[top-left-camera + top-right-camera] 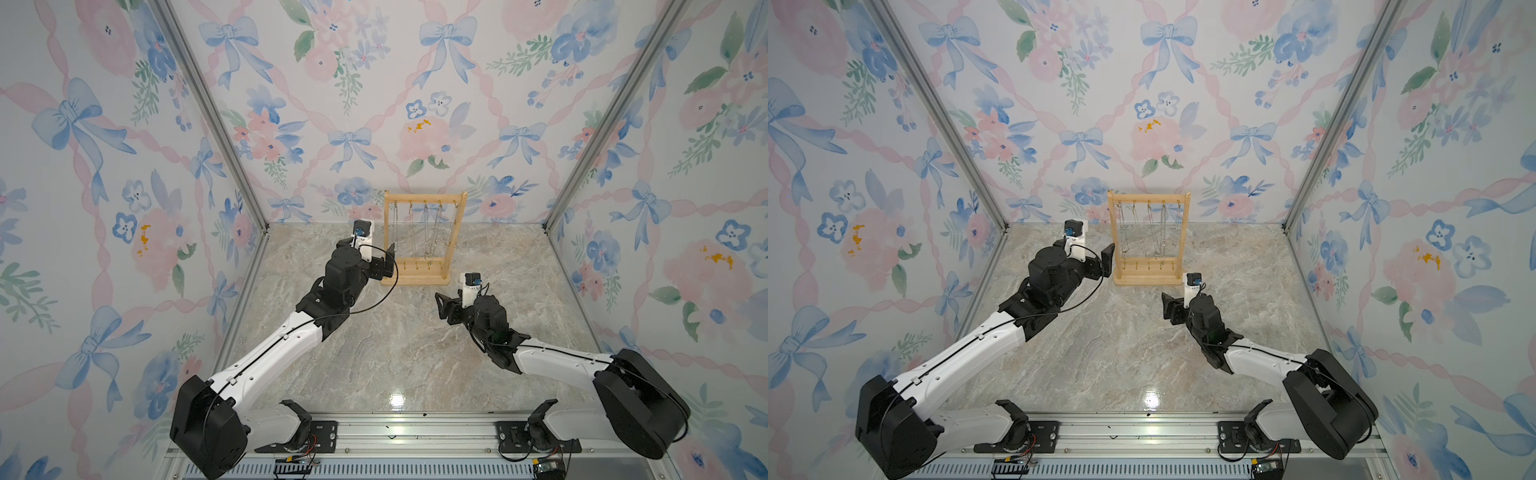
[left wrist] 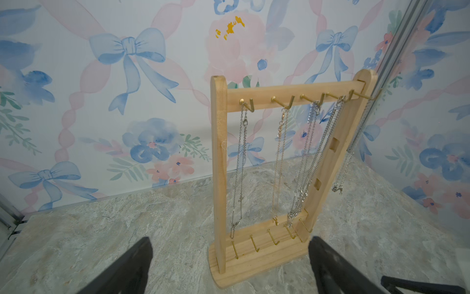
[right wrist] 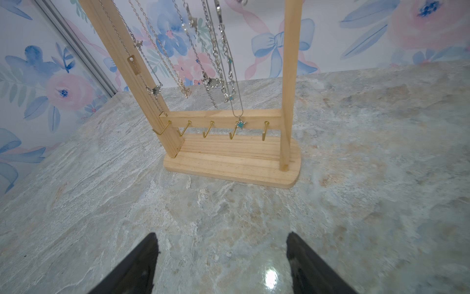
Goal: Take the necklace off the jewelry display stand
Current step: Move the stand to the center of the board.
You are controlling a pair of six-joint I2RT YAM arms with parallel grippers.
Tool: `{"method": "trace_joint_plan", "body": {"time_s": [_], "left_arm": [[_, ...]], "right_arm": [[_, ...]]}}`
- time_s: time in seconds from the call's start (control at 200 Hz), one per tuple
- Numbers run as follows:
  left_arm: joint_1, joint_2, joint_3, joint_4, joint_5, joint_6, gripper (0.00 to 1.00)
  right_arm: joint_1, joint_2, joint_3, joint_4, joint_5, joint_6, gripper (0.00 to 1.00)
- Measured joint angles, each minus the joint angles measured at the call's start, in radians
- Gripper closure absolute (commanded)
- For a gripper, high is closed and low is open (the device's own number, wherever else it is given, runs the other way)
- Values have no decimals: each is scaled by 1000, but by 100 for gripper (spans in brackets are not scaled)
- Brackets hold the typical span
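Beside the jewelry display stand [image 1: 424,197], my left gripper [image 1: 390,261] spread wide and empty, my right gripper [image 1: 441,305] near its base, likewise parted, empty, necklaces [image 2: 240,165] hanging from hooks [image 2: 288,103].

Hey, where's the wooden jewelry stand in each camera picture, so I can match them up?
In a top view: the jewelry display stand sits mid-height, just right of centre.
In a top view: mid-height, at centre.
Left wrist: right of centre, seen at an angle, whole frame visible.
Right wrist: upper middle, top bar cut off.
Shared landmark: the lower row of gold hooks.
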Motion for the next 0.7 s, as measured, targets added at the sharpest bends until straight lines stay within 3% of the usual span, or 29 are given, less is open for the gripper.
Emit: {"method": "trace_joint_plan", "body": {"time_s": [0.32, 0.54, 0.7], "left_arm": [[0, -67, -136, -72, 22, 32, 2], [3, -76, -161, -90, 30, -26, 2], [3, -79, -164, -93, 40, -53, 2]], "right_arm": [[12, -41, -92, 145, 109, 31, 22], [1, -142, -100, 126, 146, 10, 22], [-3, -202, -51, 31, 153, -10, 28]]}}
